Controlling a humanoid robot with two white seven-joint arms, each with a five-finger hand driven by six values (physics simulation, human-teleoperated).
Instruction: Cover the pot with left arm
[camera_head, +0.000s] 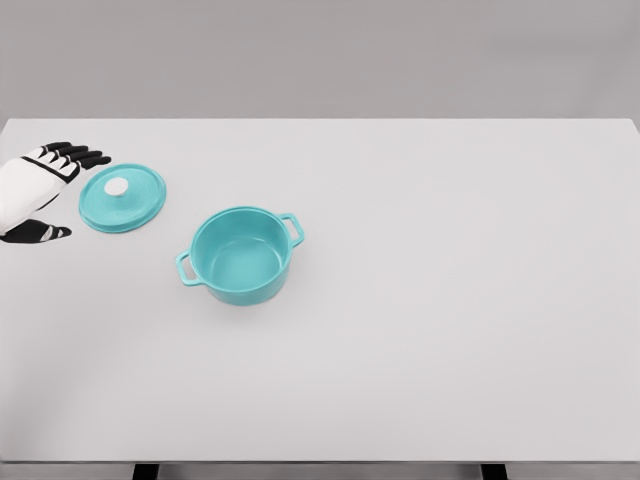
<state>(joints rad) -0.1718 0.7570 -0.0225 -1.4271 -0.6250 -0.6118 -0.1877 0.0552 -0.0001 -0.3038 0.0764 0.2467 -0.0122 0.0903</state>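
A teal pot (240, 255) with two side handles stands uncovered on the white table, left of the middle. Its teal lid (123, 197) with a white knob lies flat on the table to the upper left of the pot, apart from it. My left hand (50, 190) hovers at the picture's left edge, just left of the lid, with its black-tipped fingers (75, 155) spread and the thumb below. It holds nothing and does not touch the lid.
The white table (450, 300) stretches wide to the right of the pot. Its far edge runs along the top against a grey wall, and its near edge runs along the bottom.
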